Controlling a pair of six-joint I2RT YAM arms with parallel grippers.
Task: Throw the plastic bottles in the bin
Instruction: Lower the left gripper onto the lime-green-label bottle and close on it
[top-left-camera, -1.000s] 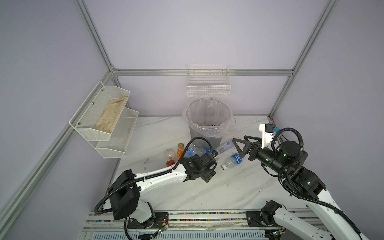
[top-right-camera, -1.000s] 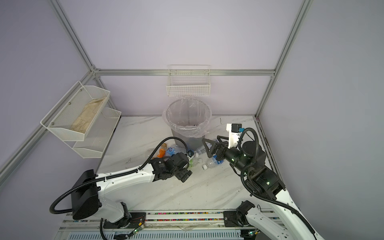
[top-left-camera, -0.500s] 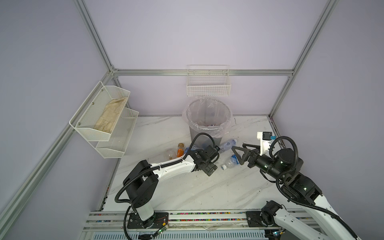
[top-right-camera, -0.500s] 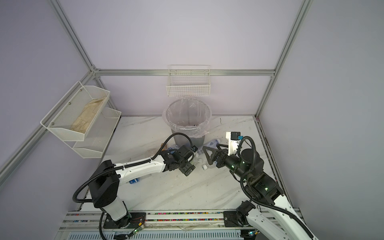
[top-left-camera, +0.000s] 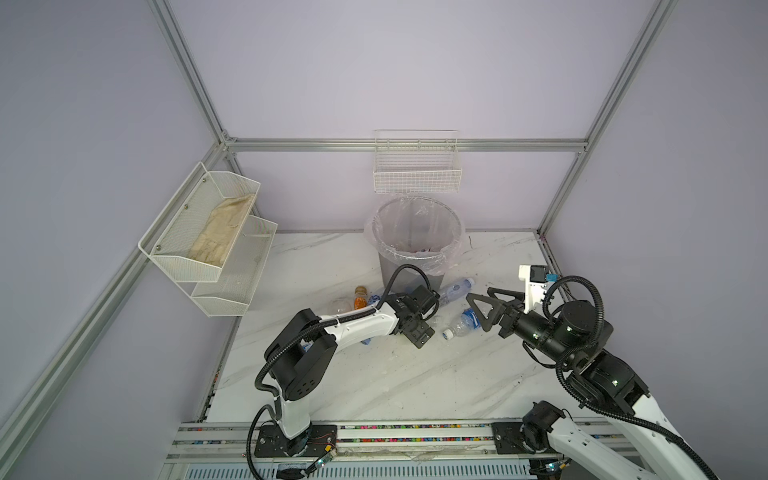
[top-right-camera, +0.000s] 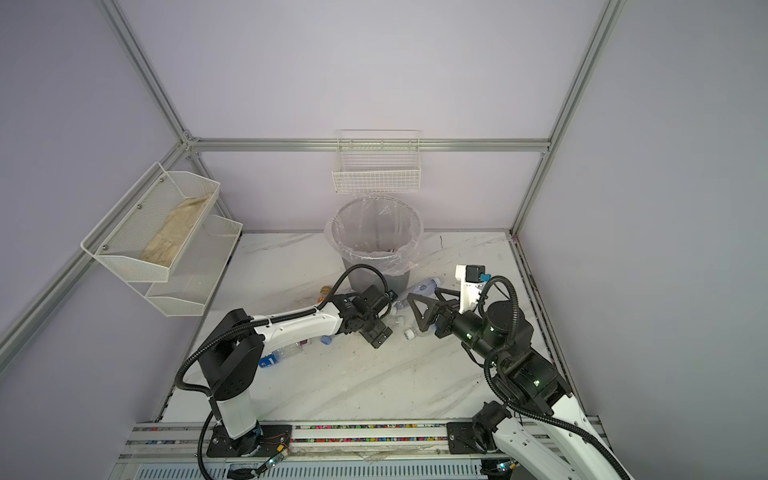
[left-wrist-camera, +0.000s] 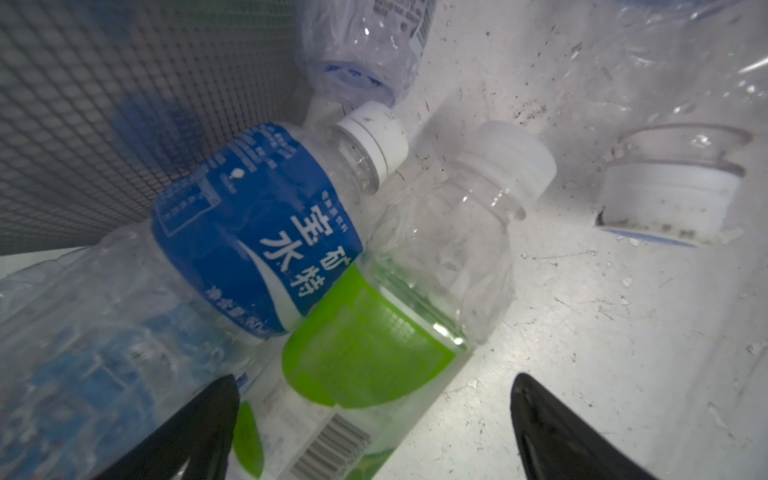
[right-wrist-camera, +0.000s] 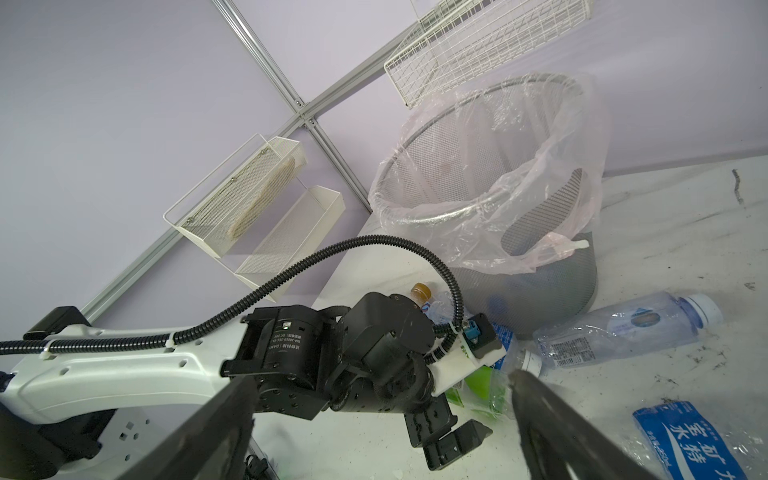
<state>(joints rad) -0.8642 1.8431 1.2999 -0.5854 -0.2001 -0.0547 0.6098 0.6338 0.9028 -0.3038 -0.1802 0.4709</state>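
Bin (top-left-camera: 390, 270) stands upright at the back of the marble table (top-left-camera: 374, 386), with a clear liner over its rim. The bottles are loose on the table around its foot, none in a grip. A clear bottle (top-left-camera: 455, 291) lies on its side just beside the bin wall, and an orange bottle (top-left-camera: 360, 297) sits off to the bin's left. A small bottle (top-left-camera: 463, 324) with a blue label lies near the right gripper (top-left-camera: 477, 312), whose jaws are spread wide and empty, hanging well above the table.

Left gripper (top-left-camera: 417, 332) is low at the bin's foot, also spread wide and holding nothing. In the left wrist view a green-label bottle (left-wrist-camera: 374, 332) lies between its fingers (left-wrist-camera: 195, 424) (touching or not, can't tell). It rests against a blue-label bottle (left-wrist-camera: 257, 232) with a white cap, right by the bin's mesh. One more bottle (top-right-camera: 278, 355) lies under the left arm.
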